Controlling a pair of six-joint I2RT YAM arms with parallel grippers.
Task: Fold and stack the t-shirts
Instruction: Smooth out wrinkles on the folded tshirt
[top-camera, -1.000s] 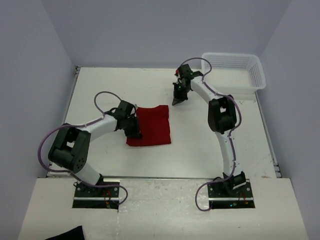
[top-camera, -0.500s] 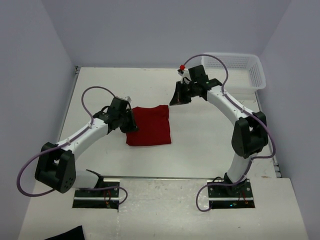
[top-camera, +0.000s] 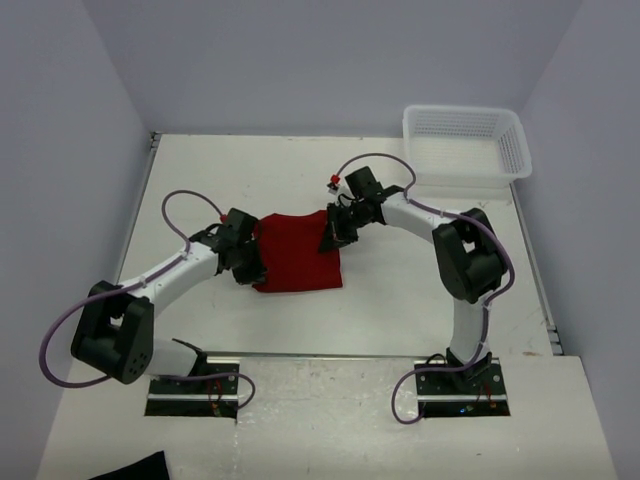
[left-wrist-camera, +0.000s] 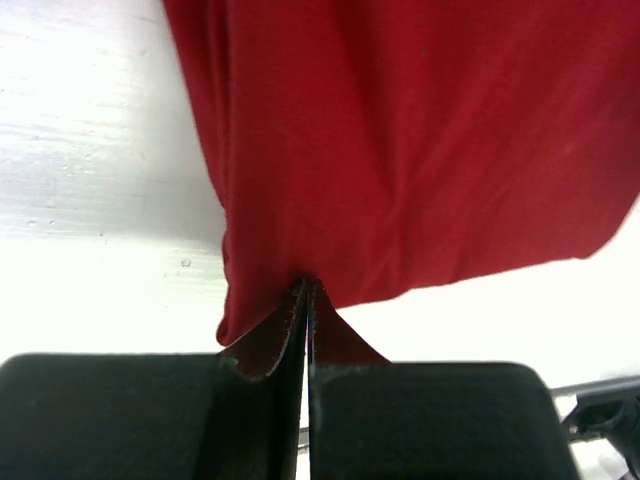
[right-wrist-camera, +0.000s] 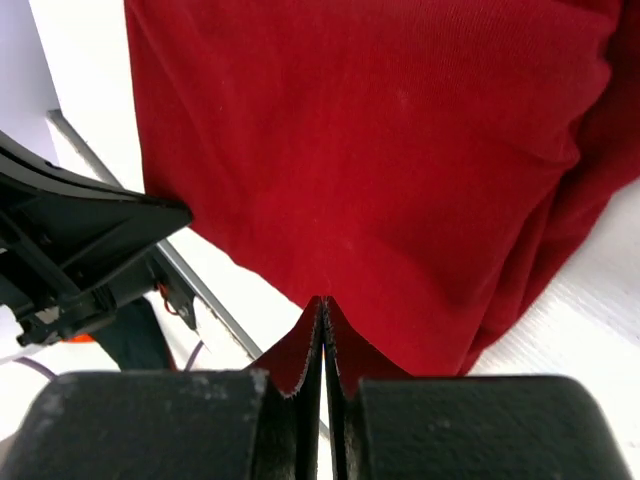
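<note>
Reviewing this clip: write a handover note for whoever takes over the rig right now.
Left end effector: shut, empty, just over the t-shirt's left edge.
Right end effector: shut and empty, over the t-shirt's right edge.
T-shirt: mid-table between the arms, already a compact rectangle.
Basket: far right corner of the table.
Left to do: likely one more fold, then stacking.

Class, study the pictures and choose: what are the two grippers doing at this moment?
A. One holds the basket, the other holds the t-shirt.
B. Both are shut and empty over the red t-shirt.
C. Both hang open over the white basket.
B: each wrist view shows the red t-shirt beneath a closed, empty gripper, left gripper and right gripper alike, apart from the white basket.
</note>
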